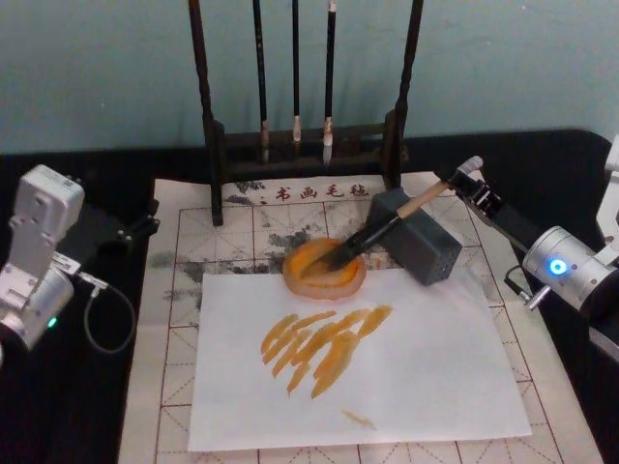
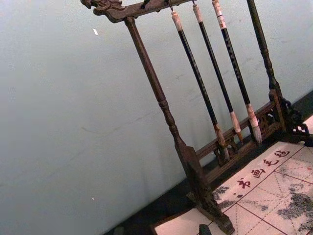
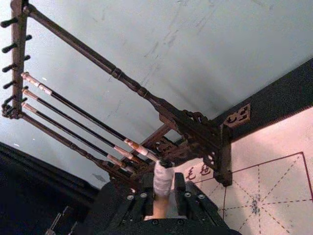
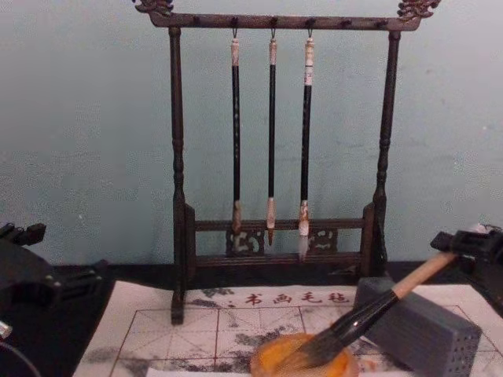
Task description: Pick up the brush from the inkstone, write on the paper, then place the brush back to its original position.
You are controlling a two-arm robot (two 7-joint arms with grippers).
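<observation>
Right gripper [image 1: 462, 178] pinches brush [image 1: 372, 235]; bristles touch inkstone [image 1: 354, 282].

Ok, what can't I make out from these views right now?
Inkstone: chest view, front part cut off by the bottom edge.
Brush bristle tip: head view, dark against the inkstone; contact unclear.
Grid mat: head view, middle hidden under the white sheet, near edge cut off.
Brush rack top: head view, cut off by the top edge.
</observation>
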